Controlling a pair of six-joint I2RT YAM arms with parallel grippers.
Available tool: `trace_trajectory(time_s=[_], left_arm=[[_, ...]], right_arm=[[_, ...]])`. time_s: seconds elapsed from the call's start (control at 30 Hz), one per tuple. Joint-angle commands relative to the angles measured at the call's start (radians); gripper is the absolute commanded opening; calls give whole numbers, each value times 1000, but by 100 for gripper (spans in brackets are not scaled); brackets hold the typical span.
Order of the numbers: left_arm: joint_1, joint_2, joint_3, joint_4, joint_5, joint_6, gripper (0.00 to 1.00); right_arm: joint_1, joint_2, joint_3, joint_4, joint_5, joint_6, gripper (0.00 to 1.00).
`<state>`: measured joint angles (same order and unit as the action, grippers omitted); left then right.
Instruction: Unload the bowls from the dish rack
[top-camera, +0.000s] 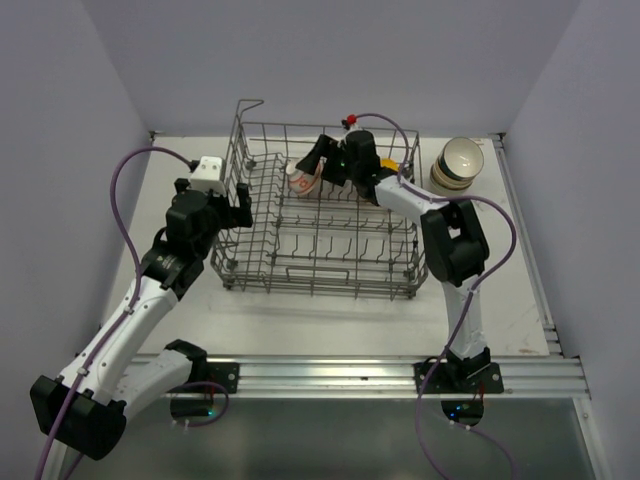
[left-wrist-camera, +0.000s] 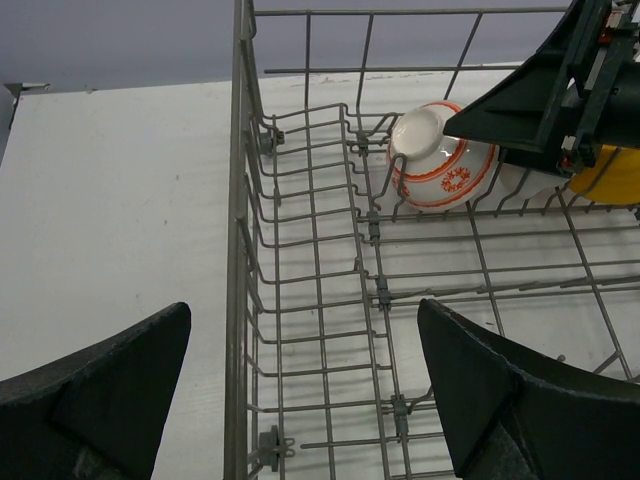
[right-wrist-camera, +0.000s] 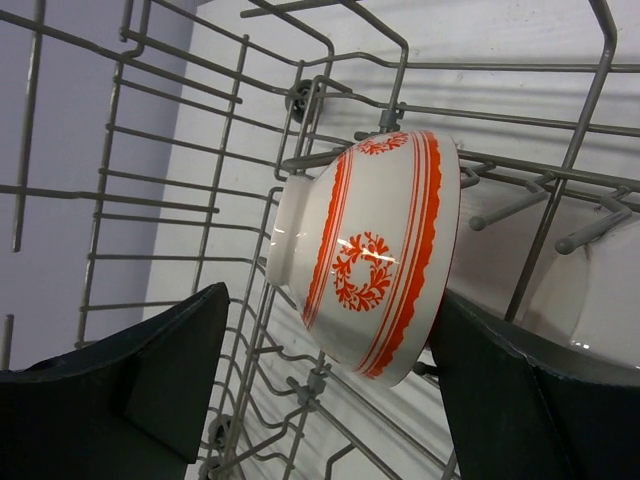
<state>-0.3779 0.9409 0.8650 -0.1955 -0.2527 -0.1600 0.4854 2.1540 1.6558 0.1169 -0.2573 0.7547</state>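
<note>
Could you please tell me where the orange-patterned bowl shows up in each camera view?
Top external: bowl in the far row of the rack, upper middle.
Left wrist: bowl upper right of centre.
Right wrist: bowl fills the centre.
Shared landmark: the tines holding it.

yellow bowl (left-wrist-camera: 615, 182) mostly hidden, cropped at edge

Top view overhead, from near edge; both wrist views close, sharing patterned bowl (right-wrist-camera: 370, 250).
</note>
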Motion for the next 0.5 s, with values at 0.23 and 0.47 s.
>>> trace_trajectory(time_s=[0.23, 0.47], left_arm=[[7, 4, -1, 36, 6, 22, 100], [7, 9, -3, 34, 10, 22, 100]], right_arm=[[-11, -37, -67, 365, -178, 126, 76], [-11, -16, -61, 411, -246, 132, 66]])
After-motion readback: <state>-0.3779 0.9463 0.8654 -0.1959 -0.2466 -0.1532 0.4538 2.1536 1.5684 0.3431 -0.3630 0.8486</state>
